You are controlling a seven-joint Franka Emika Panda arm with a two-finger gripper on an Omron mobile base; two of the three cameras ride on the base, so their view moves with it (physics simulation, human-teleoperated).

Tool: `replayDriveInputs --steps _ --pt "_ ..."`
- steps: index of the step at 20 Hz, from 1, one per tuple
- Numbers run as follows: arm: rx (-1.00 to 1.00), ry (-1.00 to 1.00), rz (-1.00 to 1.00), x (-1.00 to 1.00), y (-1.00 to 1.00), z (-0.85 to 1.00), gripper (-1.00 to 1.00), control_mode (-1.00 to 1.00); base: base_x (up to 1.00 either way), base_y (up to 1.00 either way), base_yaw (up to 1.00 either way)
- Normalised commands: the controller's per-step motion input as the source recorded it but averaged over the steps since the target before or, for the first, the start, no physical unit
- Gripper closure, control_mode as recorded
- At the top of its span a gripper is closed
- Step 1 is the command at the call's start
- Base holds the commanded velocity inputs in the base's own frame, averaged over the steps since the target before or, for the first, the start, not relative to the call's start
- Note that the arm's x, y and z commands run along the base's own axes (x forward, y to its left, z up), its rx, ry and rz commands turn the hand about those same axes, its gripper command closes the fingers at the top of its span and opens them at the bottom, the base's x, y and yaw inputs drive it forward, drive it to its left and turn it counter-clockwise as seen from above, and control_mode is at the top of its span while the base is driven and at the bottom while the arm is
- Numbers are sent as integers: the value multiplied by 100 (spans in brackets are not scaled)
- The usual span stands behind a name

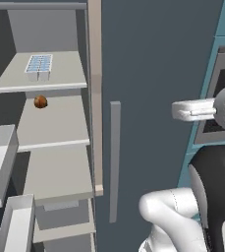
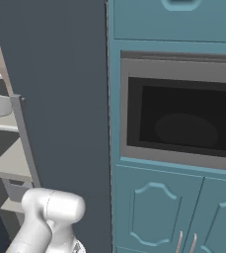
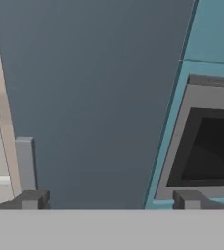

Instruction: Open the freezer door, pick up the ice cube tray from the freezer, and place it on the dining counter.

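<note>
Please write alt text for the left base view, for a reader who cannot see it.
An open freezer shows an ice cube tray on the top shelf and a small brown ball below. Right of it stands a closed dark grey door with a vertical bar handle.

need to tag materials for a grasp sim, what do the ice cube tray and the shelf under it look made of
The ice cube tray looks like white plastic with pale blue cells, probably ice or water; the render leaves it open. The shelf looks like matte light grey plastic or painted board: flat, uniform, no shine.
</note>
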Motion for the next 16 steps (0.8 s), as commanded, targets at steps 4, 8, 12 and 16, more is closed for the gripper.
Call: replayDriveInputs --steps 4,8,12,16 --pt "3 12 0 0 -14 -30 -100 -100 0 0 0" --pt "6 16 2 2 -3 -46 -100 -100 0 0 0" --pt "9 20 3 3 0 -45 -100 -100 0 0 0" --pt "11 15 3 0 -11 -39 -100 -100 0 0 0"
